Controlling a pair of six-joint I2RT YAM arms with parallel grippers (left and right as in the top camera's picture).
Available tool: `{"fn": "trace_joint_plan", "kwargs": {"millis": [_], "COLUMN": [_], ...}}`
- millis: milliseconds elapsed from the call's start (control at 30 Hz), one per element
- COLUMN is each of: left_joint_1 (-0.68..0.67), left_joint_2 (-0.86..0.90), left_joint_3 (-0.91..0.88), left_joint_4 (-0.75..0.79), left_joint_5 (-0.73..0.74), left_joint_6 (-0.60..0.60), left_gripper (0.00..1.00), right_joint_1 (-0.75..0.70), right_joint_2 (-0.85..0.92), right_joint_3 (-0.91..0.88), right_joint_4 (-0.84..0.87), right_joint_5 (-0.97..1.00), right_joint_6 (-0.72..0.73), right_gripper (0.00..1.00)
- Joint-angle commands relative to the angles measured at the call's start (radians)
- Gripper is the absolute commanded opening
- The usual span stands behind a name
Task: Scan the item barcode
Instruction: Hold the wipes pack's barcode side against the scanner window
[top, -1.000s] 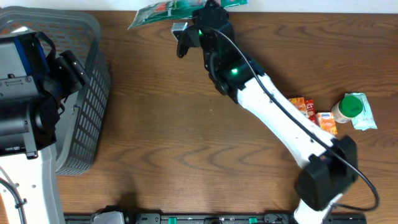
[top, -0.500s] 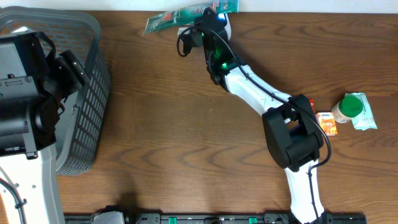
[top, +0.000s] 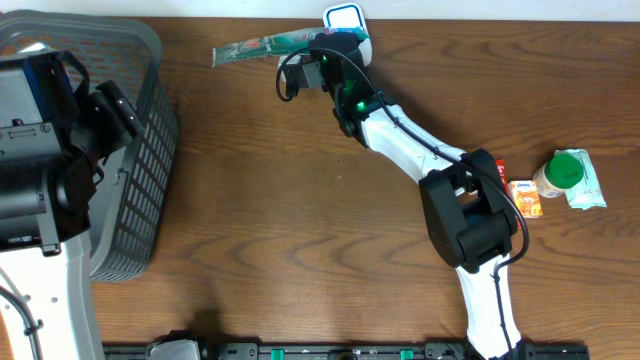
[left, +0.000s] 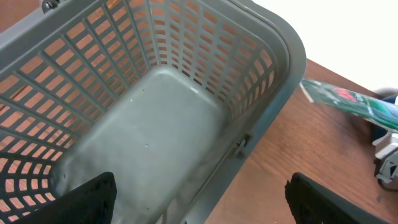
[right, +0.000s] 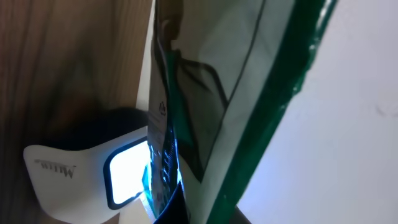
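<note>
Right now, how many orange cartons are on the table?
2. One carton lies beside the jar; the other is hidden behind the right arm. More may be hidden under it.

Grey basket (left: 163, 127) — green packet (left: 348, 101) beside it

Left: white-and-black left arm (top: 40, 190) folded compactly at the left side of the overhead view, wrist tilted downward. Black two-finger left gripper (left: 205, 200) spread wide, fingertips (left: 87, 199) at the bottom corners of the wrist view.

Right: white-and-black right arm (top: 410, 150) extended diagonally from near right to far centre, elbow bent, green light (top: 350, 96) lit near the wrist. Black right gripper (top: 312, 55) fully closed, pinching a flat green plastic packet (top: 250, 48) by one end.
</note>
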Motion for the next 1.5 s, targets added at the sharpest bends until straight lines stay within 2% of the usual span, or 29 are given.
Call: {"fn": "trace_joint_plan", "kwargs": {"millis": [0,200,433,600,900,1033,1200,1467], "left_joint_1": [0.004,0.004,0.004,0.004,0.004,0.004,0.004,0.004], "left_joint_2": [-0.001,-0.001,-0.001,-0.001,-0.001,-0.001,-0.001,-0.001], "left_joint_3": [0.007,0.007,0.007,0.007,0.007,0.007,0.007,0.007], "left_joint_4": [0.000,0.000,0.000,0.000,0.000,0.000,0.000,0.000], "left_joint_5": [-0.009,-0.009,-0.009,-0.009,-0.009,-0.009,-0.009,-0.009], "left_joint_6": [-0.002,-0.002,-0.002,-0.002,-0.002,-0.002,-0.002,-0.002], "left_gripper": [0.88,0.88,0.88,0.88,0.88,0.88,0.88,0.88], "right_joint_1": [-0.021,-0.029,-0.043,-0.044,-0.053,-0.042,-0.023,-0.016], "right_joint_2": [0.009,0.011,0.017,0.026,0.191,0.205,0.205,0.205], "right_joint_3": [0.018,0.018,0.018,0.021,0.169,0.175,0.175,0.175], "right_joint_4": [0.001,-0.031,0.082,0.124,0.124,0.085,-0.028,-0.087], "right_joint_5": [-0.015,-0.024,-0.014,-0.015,0.069,0.066,0.060,0.053], "right_joint_6": [0.076,0.110,0.039,0.039,0.039,0.040,0.110,0.259], "right_gripper": [0.01,0.01,0.01,0.01,0.01,0.01,0.01,0.01]}}
